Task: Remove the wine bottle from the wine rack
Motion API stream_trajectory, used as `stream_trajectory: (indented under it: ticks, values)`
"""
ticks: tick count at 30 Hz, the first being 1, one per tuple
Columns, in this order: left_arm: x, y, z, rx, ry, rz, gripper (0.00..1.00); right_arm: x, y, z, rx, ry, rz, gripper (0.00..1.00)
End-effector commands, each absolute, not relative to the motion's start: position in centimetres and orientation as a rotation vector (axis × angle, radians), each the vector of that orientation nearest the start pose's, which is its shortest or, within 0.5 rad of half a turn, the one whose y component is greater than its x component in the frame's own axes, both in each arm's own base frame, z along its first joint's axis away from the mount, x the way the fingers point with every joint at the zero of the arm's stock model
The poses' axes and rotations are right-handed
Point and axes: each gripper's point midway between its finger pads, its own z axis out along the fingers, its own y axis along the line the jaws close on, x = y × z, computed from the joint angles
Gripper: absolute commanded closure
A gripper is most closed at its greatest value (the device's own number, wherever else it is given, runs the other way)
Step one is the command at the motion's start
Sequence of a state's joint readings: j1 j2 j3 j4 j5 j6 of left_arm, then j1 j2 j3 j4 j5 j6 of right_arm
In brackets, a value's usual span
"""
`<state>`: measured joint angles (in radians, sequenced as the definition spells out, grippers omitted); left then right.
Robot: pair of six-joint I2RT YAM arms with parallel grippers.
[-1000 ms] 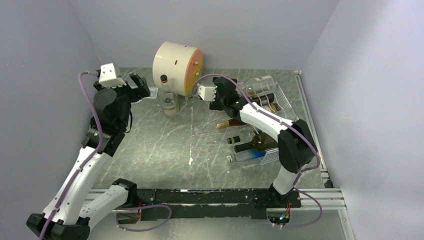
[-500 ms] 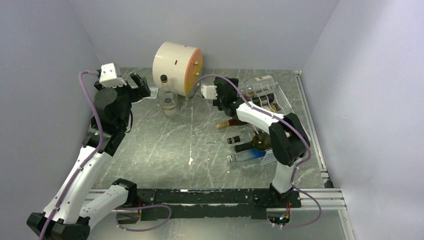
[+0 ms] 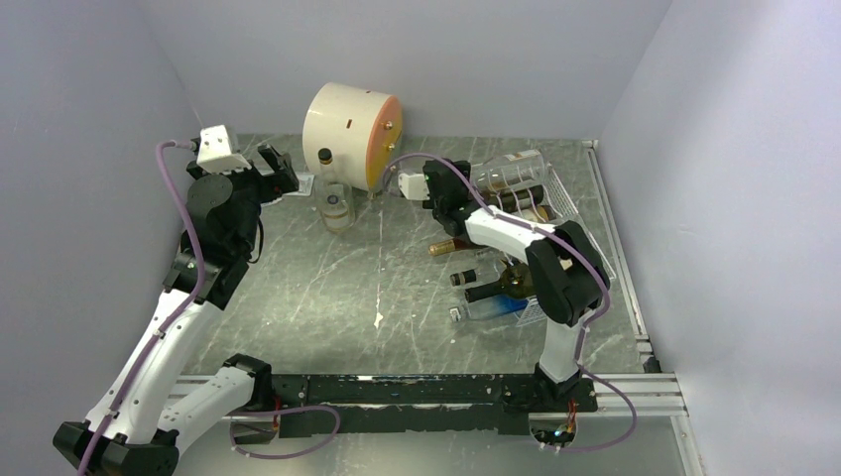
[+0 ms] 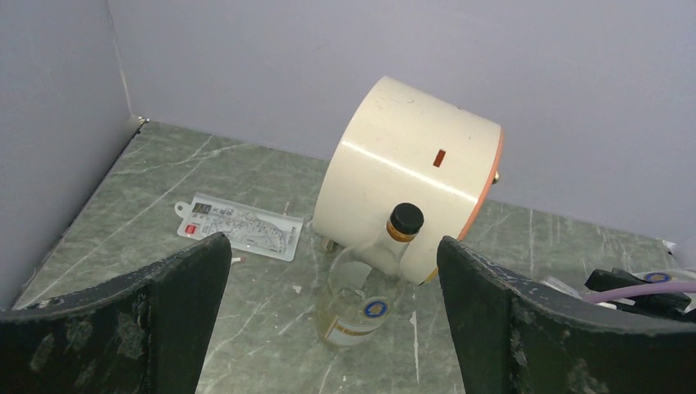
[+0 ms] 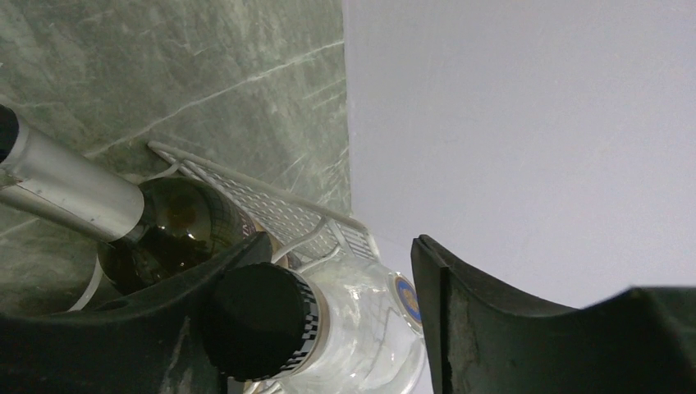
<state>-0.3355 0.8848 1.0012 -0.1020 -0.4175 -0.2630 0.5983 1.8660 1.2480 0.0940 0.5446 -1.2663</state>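
The wine rack (image 3: 567, 203) is a white wire frame at the right of the table, with several bottles lying in it. A clear wine bottle (image 3: 511, 171) with a black cap lies on top at the far end, neck pointing left. My right gripper (image 3: 459, 186) is at that neck. In the right wrist view the black cap (image 5: 258, 320) rests against the left finger, and a gap remains between the clear bottle (image 5: 365, 332) and the right finger (image 5: 492, 328), so my right gripper (image 5: 336, 250) is open around it. My left gripper (image 3: 283, 171) hangs open and empty at the far left.
A cream drum (image 3: 349, 121) with an orange face stands at the back. A clear bottle (image 3: 335, 200) stands upright in front of it, and a white card (image 4: 238, 222) lies flat nearby. Dark bottles (image 3: 501, 286) lie lower in the rack, necks pointing left. Walls enclose three sides.
My right gripper has slid forward along the clear bottle's neck and its jaws have narrowed around the cap. The right elbow swung left. The left arm stayed still.
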Motion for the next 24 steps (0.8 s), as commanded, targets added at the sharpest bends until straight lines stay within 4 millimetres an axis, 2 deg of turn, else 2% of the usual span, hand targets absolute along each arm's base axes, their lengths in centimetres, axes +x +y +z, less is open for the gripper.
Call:
stream_trajectory:
  ticks: [1, 8, 13, 21, 24]
  values:
    - [32.8, -5.1, 38.8, -0.279, 1.498, -0.178, 0.01, 48.2, 18.2, 17.9, -1.450, 1.506, -0.987, 0.37]
    - [32.7, -4.9, 38.9, -0.283, 1.493, -0.174, 0.01, 47.6, 18.4, 19.8, -1.384, 1.494, -0.990, 0.54]
    - [32.9, -5.0, 38.8, -0.284, 1.504, -0.169, 0.01, 46.9, 18.3, 22.3, -1.297, 1.513, -0.950, 0.66]
    - [32.9, -5.1, 38.8, -0.284, 1.504, -0.178, 0.01, 45.3, 17.5, 26.4, -1.096, 1.557, -0.865, 0.77]
    - [32.9, -5.2, 38.8, -0.283, 1.506, -0.181, 0.01, 44.7, 17.0, 27.8, -1.017, 1.553, -0.842, 0.86]
